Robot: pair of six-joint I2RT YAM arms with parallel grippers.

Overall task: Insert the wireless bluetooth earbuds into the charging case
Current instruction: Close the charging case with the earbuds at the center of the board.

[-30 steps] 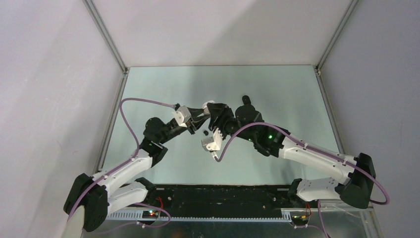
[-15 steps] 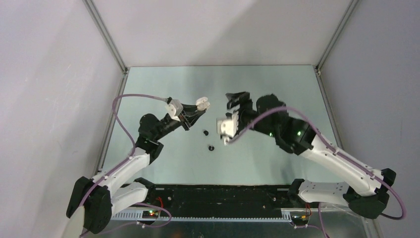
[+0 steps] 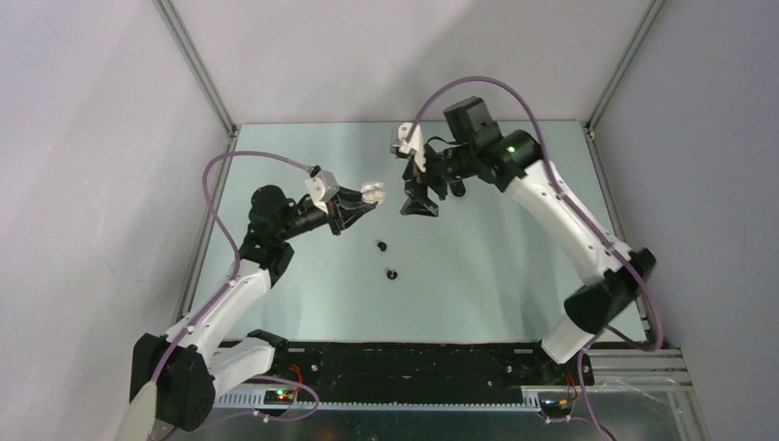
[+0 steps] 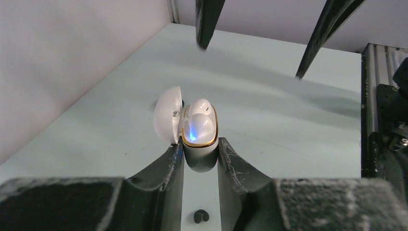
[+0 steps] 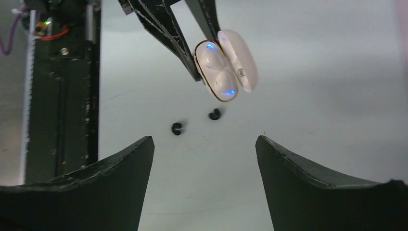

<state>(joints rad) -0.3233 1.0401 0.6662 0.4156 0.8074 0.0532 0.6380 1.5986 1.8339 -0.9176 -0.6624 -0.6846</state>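
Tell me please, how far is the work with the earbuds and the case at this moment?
Done: two white earbuds sit in the open white charging case, with lights glowing blue. In hand: the left end effector grips that case; the right end effector is open and empty. Left: one small black piece and a second small black piece lie loose on the table, and the lid is not closed.

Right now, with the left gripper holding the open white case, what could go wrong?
The left gripper pinches the charging case only at one end; a slip could drop it and spill the two white earbuds. The lid is open, so a push from the open right gripper might twist the case. Two small black pieces lie loose below.
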